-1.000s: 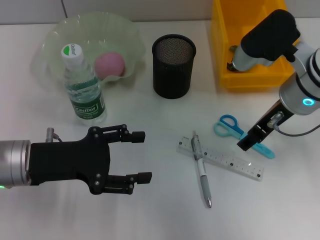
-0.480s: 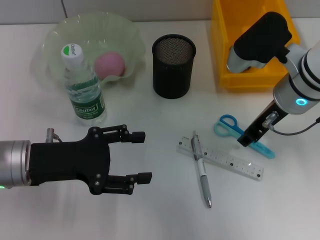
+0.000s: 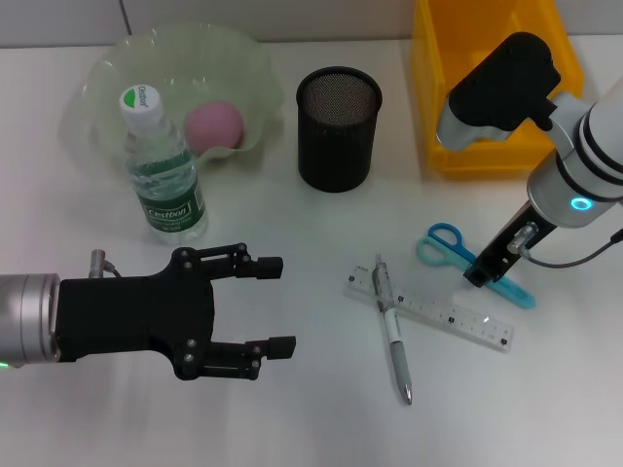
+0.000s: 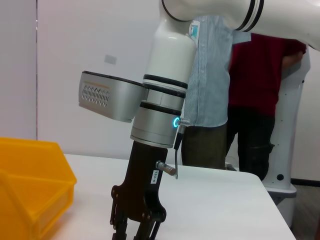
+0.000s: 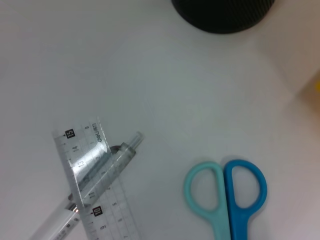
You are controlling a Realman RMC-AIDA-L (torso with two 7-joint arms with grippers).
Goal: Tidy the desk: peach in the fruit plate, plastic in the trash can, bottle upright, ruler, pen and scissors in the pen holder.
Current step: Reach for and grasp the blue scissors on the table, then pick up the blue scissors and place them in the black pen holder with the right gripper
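Observation:
Blue-handled scissors (image 3: pixel 458 255) lie on the white desk at the right; they also show in the right wrist view (image 5: pixel 227 200). My right gripper (image 3: pixel 478 277) hangs just over their blades. A clear ruler (image 3: pixel 458 316) lies left of them with a pen (image 3: pixel 393 336) across its end; the right wrist view shows the ruler (image 5: pixel 107 210) and pen (image 5: pixel 52 227) too. The black mesh pen holder (image 3: pixel 337 126) stands behind. The pink peach (image 3: pixel 212 125) sits in the green plate (image 3: pixel 117 58). The bottle (image 3: pixel 164 165) stands upright. My left gripper (image 3: pixel 288 303) is open and empty at the front left. The bottle and ruler are plastic.
A yellow bin (image 3: pixel 438 88) stands at the back right, partly behind my right arm; it also shows in the left wrist view (image 4: pixel 30 185). A person stands beyond the desk's far edge in the left wrist view (image 4: pixel 250 100).
My right arm's upper part has swung a little to the left while its gripper stays over the scissors' blades. The left arm has not moved.

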